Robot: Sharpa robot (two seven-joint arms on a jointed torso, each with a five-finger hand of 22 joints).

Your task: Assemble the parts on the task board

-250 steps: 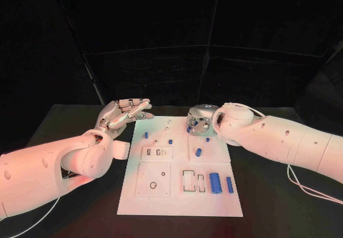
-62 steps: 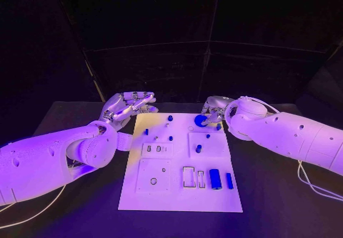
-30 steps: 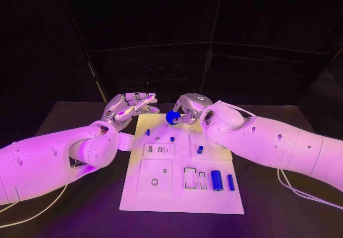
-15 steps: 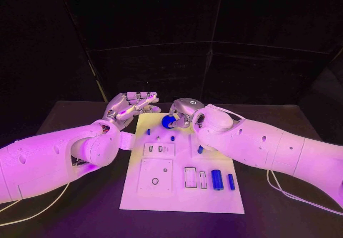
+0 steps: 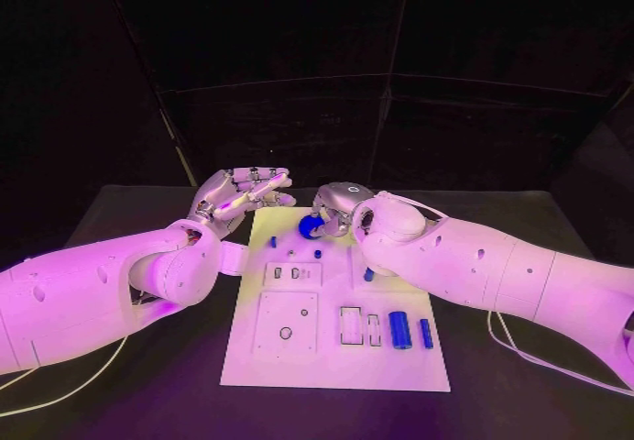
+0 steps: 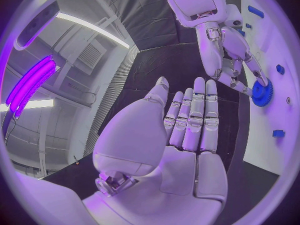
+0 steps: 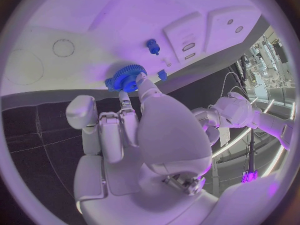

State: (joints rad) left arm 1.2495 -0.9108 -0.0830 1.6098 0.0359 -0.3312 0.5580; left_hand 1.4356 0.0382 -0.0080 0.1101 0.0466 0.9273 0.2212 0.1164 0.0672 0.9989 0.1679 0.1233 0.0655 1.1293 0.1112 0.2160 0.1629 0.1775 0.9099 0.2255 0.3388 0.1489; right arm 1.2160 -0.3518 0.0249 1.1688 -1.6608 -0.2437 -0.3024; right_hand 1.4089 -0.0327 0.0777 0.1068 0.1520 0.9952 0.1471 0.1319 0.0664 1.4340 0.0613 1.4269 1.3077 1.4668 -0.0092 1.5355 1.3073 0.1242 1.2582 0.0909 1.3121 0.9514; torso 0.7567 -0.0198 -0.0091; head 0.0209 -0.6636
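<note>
**Gear held over the far left of the board, its seat just below the fingers**

Nearest the robot on the task board (image 5: 251, 367), two long blue cylinders (image 5: 399, 331) lie side by side at the right, their long axes running from the near edge toward the far edge. Beyond them, toward the board's middle, sits a recessed white block with small slots (image 5: 292, 274), and past that two short blue pegs (image 5: 317, 254) stand near the board's far left part.

At the far end of the board, the right hand (image 5: 337, 206) pinches a blue toothed gear (image 5: 311, 225) between its fingertips (image 7: 142, 81). In the right wrist view the gear (image 7: 127, 78) lies flat, face toward the board, at the board's edge, with an upright blue peg (image 7: 152, 46) a little farther in over the white surface. Whether the gear already touches the board cannot be told.

The left hand (image 5: 242, 197) hovers just off the board's far left corner, fingers straight and together, palm empty. In its own wrist view the gear (image 6: 262, 92) lies beyond its fingertips (image 6: 201, 87).

The right hand is plainly the nearer; lowering the gear likely falls to it.
</note>
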